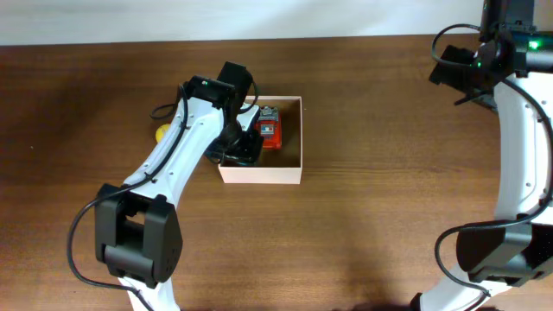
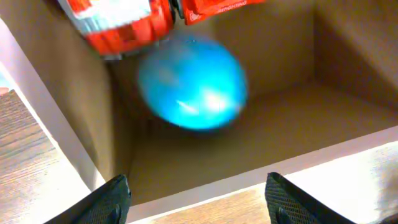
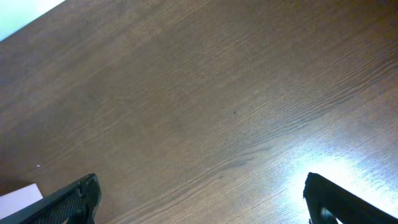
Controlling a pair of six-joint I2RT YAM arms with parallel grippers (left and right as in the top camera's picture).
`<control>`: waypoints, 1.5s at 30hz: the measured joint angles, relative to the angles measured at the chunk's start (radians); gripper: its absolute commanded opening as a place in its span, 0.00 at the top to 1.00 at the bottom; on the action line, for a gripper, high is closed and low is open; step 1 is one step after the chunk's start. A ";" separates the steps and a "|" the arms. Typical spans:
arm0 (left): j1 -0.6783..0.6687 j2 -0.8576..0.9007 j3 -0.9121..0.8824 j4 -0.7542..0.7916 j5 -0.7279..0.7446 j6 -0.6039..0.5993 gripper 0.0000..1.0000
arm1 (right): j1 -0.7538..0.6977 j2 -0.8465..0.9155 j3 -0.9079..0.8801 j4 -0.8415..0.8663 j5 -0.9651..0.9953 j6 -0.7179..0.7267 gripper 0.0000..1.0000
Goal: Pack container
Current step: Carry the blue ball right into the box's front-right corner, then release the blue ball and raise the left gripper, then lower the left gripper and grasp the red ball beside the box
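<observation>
Overhead view. The small square shallow container of cream-white cardboard (image 1: 260, 175) sat on the brown wood-grain worktop (image 1: 389, 216), a little left of centre. Its thin walls were pale outside, and the inside was partly hidden. The white-and-black left arm (image 1: 186, 142) reached over the container's left half, and its fingers could not be made out from here. A red boxy toy (image 1: 270, 128) lay inside against the far wall. A small yellow object (image 1: 161, 132) lay on the worktop just left of the arm, outside the container. The right arm (image 1: 518, 130) stood at the far right, well apart from the container.

Left wrist view. The left fingers (image 2: 109, 202) were spread wide with nothing between them, poised above the container's near wall. The container's inside (image 2: 298, 118) was plain tan cardboard with a pale rim. A round bright-blue object (image 2: 193, 81), blurred, was by the near left corner. Beside it lay a red-and-white item (image 2: 118, 25).

Right wrist view. The right fingers (image 3: 68, 202) were spread wide and empty over bare worktop (image 3: 217, 93).
</observation>
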 measured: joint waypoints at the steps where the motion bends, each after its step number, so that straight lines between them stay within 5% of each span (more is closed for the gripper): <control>1: 0.000 0.000 0.000 0.003 0.000 0.000 0.25 | 0.000 0.000 0.000 0.000 0.000 0.000 0.01; 20: 0.008 0.000 0.098 -0.006 -0.032 -0.003 0.25 | 0.000 0.000 0.000 0.000 0.000 0.000 0.01; 34: 0.242 0.000 0.156 0.064 -0.105 0.002 0.16 | 0.000 0.000 0.000 0.000 0.000 0.001 0.01; 45: 0.237 0.074 0.161 0.092 -0.108 0.035 0.16 | 0.000 0.000 0.000 0.000 0.000 0.000 0.01</control>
